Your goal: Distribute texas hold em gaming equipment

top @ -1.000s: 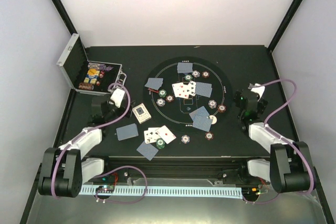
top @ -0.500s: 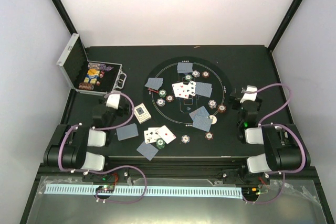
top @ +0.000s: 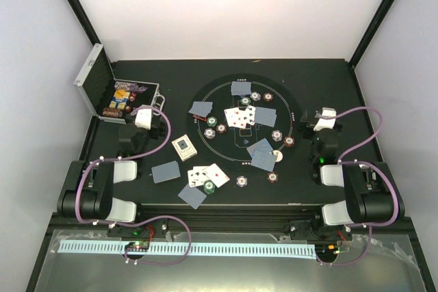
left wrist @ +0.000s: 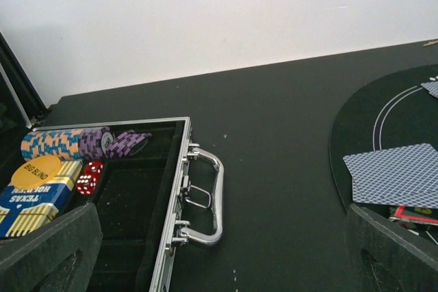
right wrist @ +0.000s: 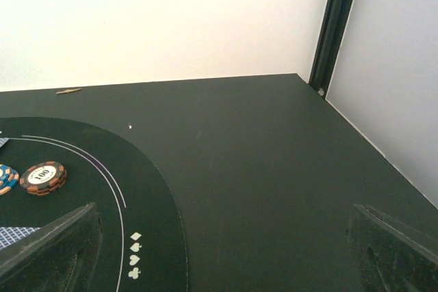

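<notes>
Left gripper (top: 142,117) spread wide, empty, hovering just beside the handle of the open silver case (top: 92,80). Right gripper (top: 324,120) also spread wide, empty, over bare worktop (top: 335,83) just off the right edge of the round mat (top: 222,152). Cards (top: 240,116) and chips (top: 289,141) lie scattered across the mat. More cards (top: 165,171) on the worktop at its near-left side.
</notes>
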